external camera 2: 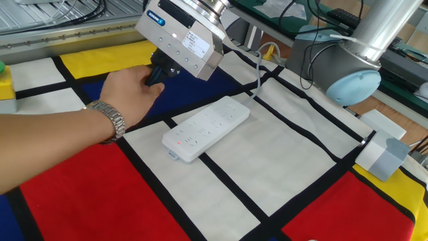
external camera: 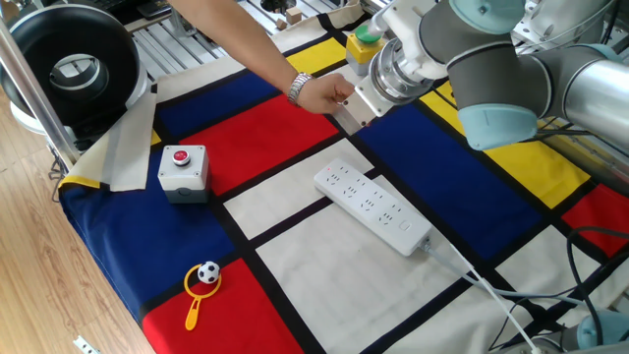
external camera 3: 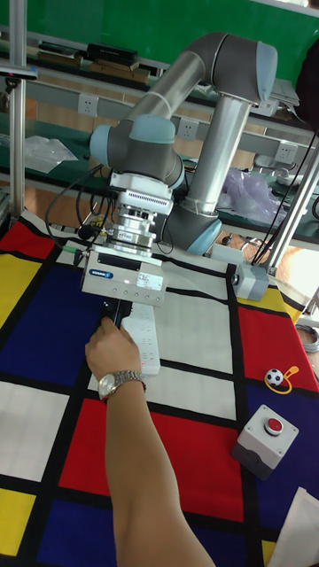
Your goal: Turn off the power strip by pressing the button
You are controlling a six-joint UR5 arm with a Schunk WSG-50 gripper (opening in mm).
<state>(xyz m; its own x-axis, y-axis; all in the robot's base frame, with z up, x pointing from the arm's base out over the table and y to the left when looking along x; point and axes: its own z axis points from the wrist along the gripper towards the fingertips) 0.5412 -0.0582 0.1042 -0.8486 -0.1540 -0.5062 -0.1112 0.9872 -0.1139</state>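
- A tablecloth (external camera: 295, 265) printed in red, blue, yellow and white blocks with black lines covers the whole table.
- A grey robot arm (external camera: 511, 59) reaches over the far side of the cloth, its wrist angled down toward the table.
- A person's bare forearm with a metal wristwatch (external camera 2: 107, 115) stretches in across the cloth; the hand (external camera 2: 130, 90) is wrapped around the tip of the gripper.
- The power strip (external camera: 373, 207) is a long flat white bar lying on a white block near the middle of the cloth, with its white cable (external camera: 491, 290) trailing off one end. It sits on the cloth below the gripper and clear of it, nothing touching it.
- The gripper (external camera 2: 158, 71) hangs above a blue block just beside the strip. Its dark fingers are mostly hidden by the person's hand, so I cannot tell how far apart they are or whether they hold anything.
- A grey box with a red button (external camera: 183, 167) stands well apart from the strip, on the cloth's blue border.
- A yellow box with a green button (external camera: 362, 45) stands at the far edge, behind the arm.
- A small yellow toy with a football (external camera: 202, 282) lies near the front corner.
- The button on the strip is a small square switch near its cable end.
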